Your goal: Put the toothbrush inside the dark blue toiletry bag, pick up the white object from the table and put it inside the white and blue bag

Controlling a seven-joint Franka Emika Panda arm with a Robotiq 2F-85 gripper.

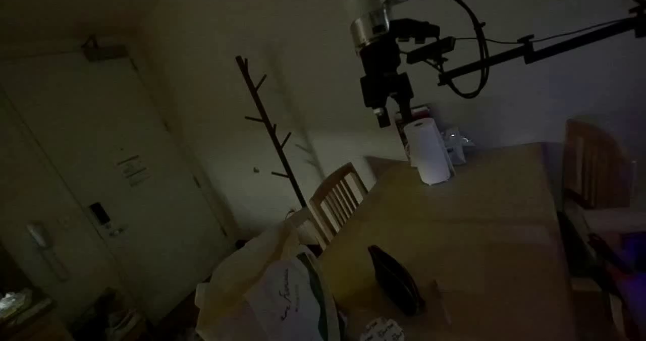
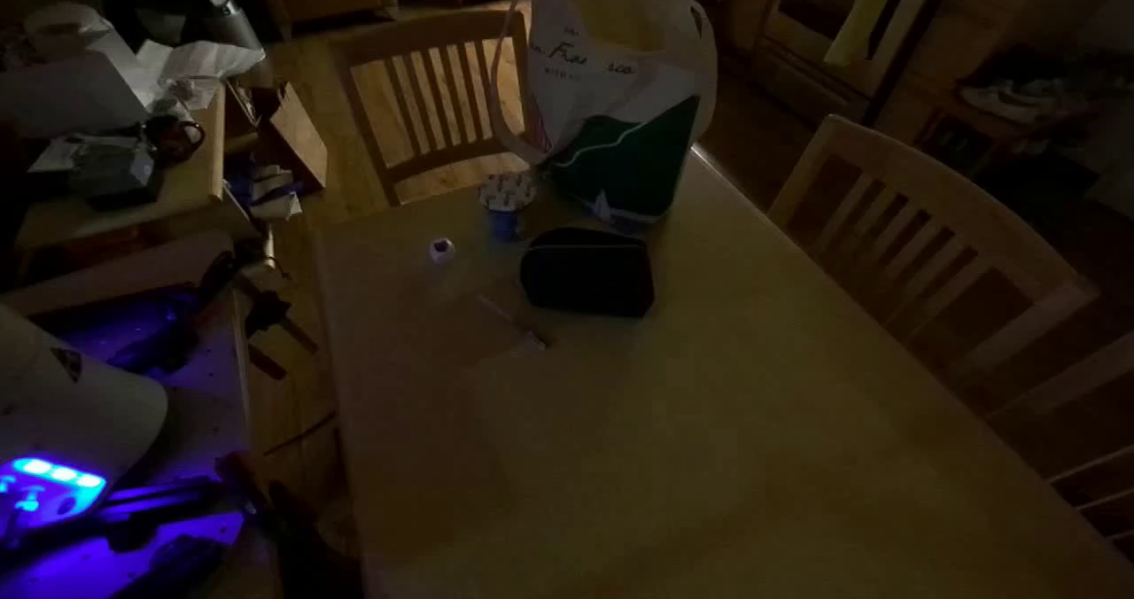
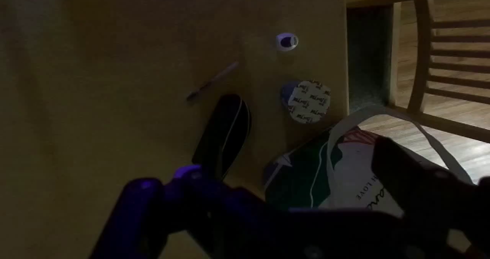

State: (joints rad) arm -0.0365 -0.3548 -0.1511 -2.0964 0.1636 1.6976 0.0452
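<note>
In an exterior view, a white part of the arm (image 2: 97, 413), lit blue below, is at the left beside the desk (image 2: 638, 457). Past the desk's end stands a chair (image 2: 434, 41). On the desk, near that end, sits the white object (image 2: 441, 250), small, with a dark patch. Next is the tub (image 2: 507, 205) — blue, under a pale patterned lid — and then the toothbrush (image 2: 514, 322), lying flat on the desk just beside the pouch (image 2: 586, 271), outside it and apart. The pouch looks almost black, with a thin pale line along it; whether its mouth is unzipped I cannot tell. Behind it stands the bag (image 2: 616, 89), upright, white and green, its top gaping. Farther right, along the desk's side, is another chair.

In an exterior view, again from the left, there is a door (image 1: 111, 154), a rack (image 1: 271, 129), then the claw (image 1: 395, 120), pointing down, higher than the things on the desk. Its two fingers are parted — well apart in the wrist view. Right of it, a white roll (image 1: 429, 152) stands on the desk.
</note>
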